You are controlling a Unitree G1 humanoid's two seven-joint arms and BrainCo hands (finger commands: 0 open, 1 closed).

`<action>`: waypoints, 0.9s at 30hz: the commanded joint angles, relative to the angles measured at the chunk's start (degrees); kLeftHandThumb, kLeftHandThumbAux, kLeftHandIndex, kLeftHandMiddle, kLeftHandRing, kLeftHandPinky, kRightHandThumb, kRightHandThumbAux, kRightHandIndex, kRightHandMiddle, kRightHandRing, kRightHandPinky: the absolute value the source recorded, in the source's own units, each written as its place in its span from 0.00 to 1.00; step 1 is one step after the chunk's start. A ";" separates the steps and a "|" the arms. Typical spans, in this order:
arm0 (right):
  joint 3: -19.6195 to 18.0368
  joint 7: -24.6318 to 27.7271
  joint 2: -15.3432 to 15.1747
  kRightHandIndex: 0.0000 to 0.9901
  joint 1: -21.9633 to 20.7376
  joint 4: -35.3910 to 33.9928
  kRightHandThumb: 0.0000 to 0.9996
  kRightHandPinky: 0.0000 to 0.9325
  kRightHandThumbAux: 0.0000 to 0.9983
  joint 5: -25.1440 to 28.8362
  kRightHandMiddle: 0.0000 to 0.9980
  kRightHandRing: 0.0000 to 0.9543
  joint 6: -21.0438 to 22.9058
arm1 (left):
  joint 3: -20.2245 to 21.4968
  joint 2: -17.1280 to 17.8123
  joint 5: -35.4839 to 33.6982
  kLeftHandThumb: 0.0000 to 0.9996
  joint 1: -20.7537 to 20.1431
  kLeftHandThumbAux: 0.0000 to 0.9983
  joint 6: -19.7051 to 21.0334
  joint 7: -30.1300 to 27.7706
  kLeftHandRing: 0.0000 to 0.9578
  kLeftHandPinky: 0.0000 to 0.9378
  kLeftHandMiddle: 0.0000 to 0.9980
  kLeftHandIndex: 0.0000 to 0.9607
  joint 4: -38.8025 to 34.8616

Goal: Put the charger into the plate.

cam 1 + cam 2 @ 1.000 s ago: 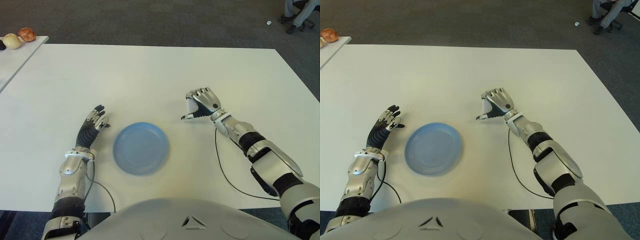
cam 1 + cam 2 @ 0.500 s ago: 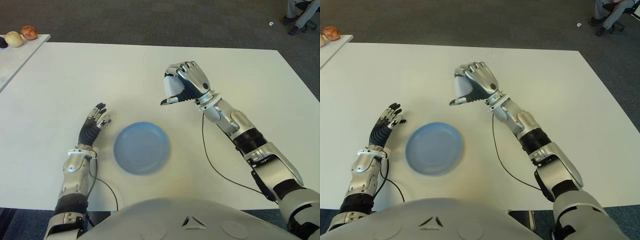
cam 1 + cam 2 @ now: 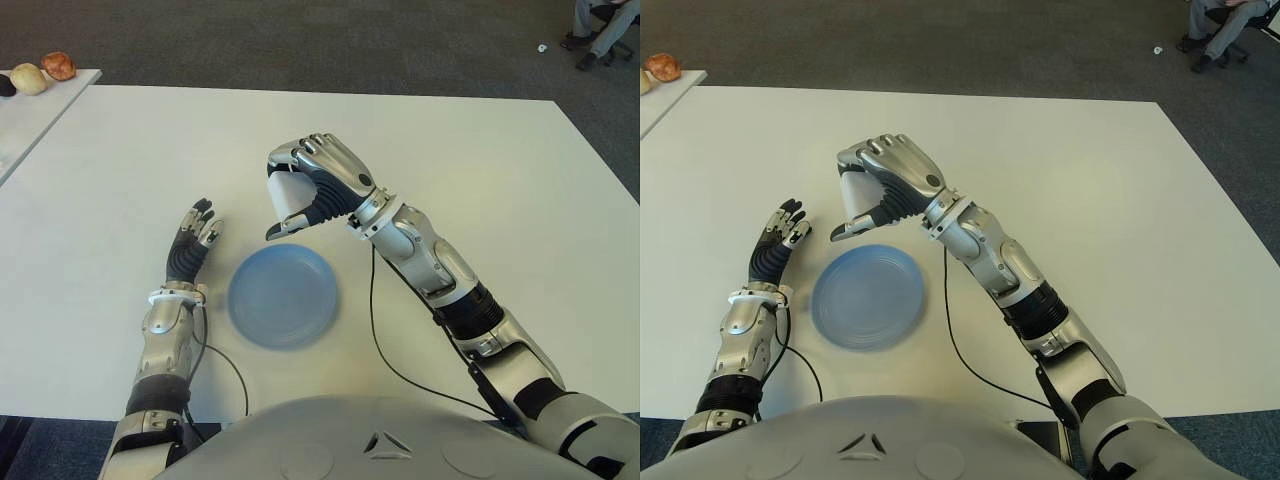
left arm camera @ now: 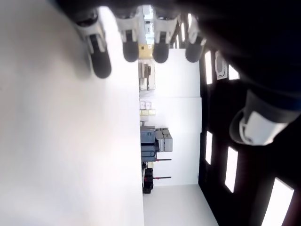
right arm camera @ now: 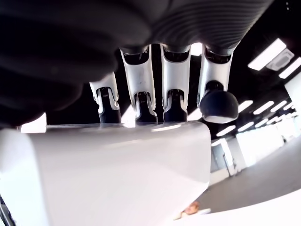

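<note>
Charger (image 3: 291, 196) is a white block up in the right hand (image 3: 318, 187), held above the table (image 3: 480, 170) just past the plate's far rim, around the middle of the eye views. Four fingers (image 5: 142, 94) curl over its top edge and the thumb (image 3: 286, 228) sticks out underneath, so it's a proper wrap-around grip. In the right wrist view the block fills the lower frame as a wide rounded slab (image 5: 117, 174), with its long side running across the row of fingers. Can't tell which end has the prongs or the port, since the hand covers most of it.

Plate (image 3: 283, 296) is the blue round one sitting flat on the table at lower centre, with nothing in it. The hand and charger are clear of it, not touching.

Left hand (image 3: 192, 246) shows just left of the plate, fingers straight and loosely spread, holding nothing. A black cable (image 3: 385, 350) trails along the right arm.
</note>
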 commanded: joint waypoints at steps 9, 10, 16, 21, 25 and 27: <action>1.28 8.82 4.59 0.75 2.06 -2.36 0.50 0.87 0.79 1.29 0.85 0.89 4.67 | -0.69 -3.40 -0.36 0.00 1.94 0.52 4.19 0.53 0.00 0.01 0.04 0.02 3.24; 1.35 9.14 4.86 0.75 2.26 -2.41 0.50 0.87 0.79 1.35 0.85 0.89 4.70 | -0.62 -3.54 -0.59 0.00 1.95 0.52 3.94 0.28 0.00 0.00 0.04 0.02 3.32; 1.71 10.69 6.25 0.75 3.03 -2.41 0.51 0.89 0.79 1.35 0.85 0.89 5.21 | -0.63 -3.71 -0.81 0.00 1.91 0.52 3.25 -0.07 0.00 0.00 0.02 0.01 3.67; 2.69 11.26 7.50 0.76 4.03 -1.96 0.51 0.89 0.80 0.99 0.85 0.89 5.73 | -0.73 -3.78 -0.36 0.00 1.80 0.50 2.99 0.43 0.00 0.00 0.00 0.00 3.89; 3.20 10.92 7.92 0.71 4.28 -0.93 0.50 0.88 0.82 0.78 0.83 0.87 5.40 | -0.74 -4.04 -0.28 0.00 1.62 0.48 2.40 0.63 0.00 0.00 0.00 0.00 3.96; 3.28 10.76 8.03 0.68 4.26 -0.54 0.50 0.87 0.82 0.62 0.81 0.86 5.22 | -0.69 -4.12 -0.34 0.00 1.58 0.48 2.15 0.63 0.00 0.01 0.00 0.00 4.03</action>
